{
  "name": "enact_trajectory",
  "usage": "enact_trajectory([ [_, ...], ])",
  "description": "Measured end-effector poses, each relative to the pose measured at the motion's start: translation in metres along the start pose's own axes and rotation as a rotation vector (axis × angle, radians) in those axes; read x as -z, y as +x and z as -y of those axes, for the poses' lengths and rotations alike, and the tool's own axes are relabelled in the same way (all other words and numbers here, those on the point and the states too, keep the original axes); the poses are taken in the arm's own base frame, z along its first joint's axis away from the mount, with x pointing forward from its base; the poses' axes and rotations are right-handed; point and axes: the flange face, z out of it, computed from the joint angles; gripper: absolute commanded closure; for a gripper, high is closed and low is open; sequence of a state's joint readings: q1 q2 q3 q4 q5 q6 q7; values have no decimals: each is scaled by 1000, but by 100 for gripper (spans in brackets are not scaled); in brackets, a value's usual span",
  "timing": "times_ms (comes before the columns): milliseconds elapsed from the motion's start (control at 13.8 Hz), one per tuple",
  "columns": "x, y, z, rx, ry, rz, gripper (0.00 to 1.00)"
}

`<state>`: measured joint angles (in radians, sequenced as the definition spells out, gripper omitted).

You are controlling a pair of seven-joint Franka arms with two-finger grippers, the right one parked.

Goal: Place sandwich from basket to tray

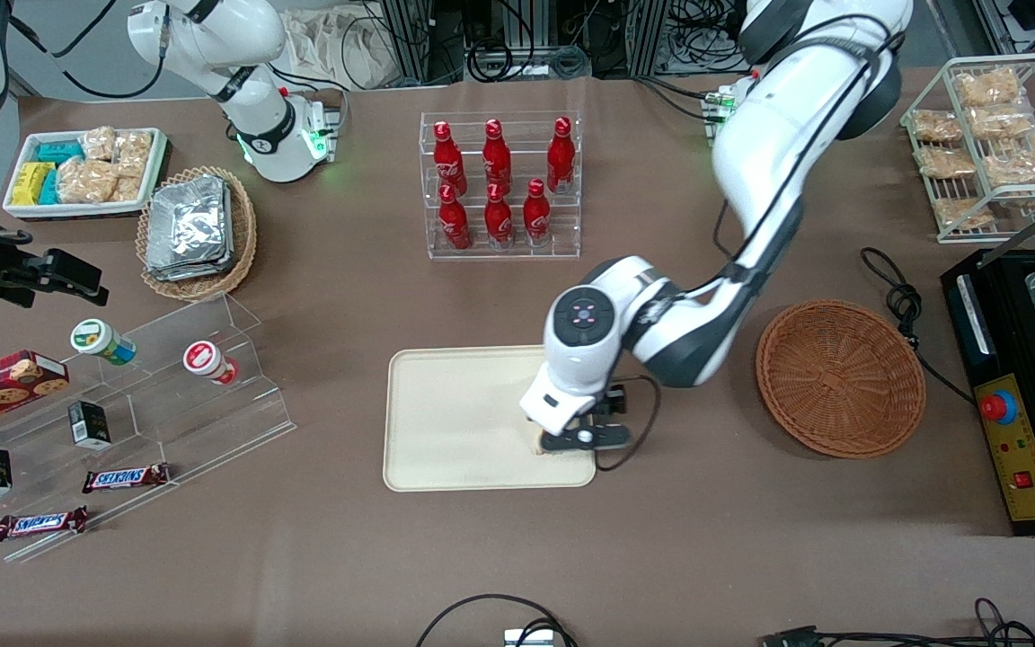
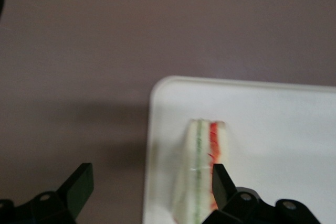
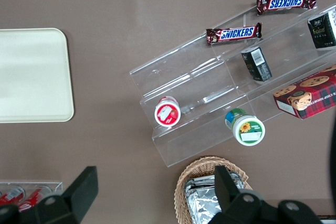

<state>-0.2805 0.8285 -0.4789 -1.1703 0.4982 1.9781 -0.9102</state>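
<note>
1. Claw (image 1: 543,447) sits low over the tray (image 1: 455,404), at the corner nearest the front camera on the working arm's side.
2. Claw fingers (image 2: 79,184) spread wide, gripping nothing.
3. Sandwich (image 2: 202,169) lies on the tray just inside its rim, below the open fingers; one finger overlaps its edge in the wrist view, contact unclear.
4. Basket (image 1: 839,377) sits on the table (image 1: 661,557) beside the tray, toward the working arm's end.

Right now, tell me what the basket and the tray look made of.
Basket: woven wicker, reddish-brown, its weave ridges visible. Tray: probably plastic, smooth matte cream, with a moulded rounded rim. The pincer is open over the tray's edge, above the sandwich.
</note>
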Motion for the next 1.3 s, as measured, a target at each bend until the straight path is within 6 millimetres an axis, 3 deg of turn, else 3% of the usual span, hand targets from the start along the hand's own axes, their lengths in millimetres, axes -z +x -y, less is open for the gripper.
enact_trajectory([
  [217, 60, 28, 53, 76, 64, -15, 0],
  [434, 100, 46, 106, 154, 112, 5, 0],
  [724, 131, 67, 171, 151, 60, 44, 0],
  [1303, 188, 75, 270, 73, -17, 133, 0],
])
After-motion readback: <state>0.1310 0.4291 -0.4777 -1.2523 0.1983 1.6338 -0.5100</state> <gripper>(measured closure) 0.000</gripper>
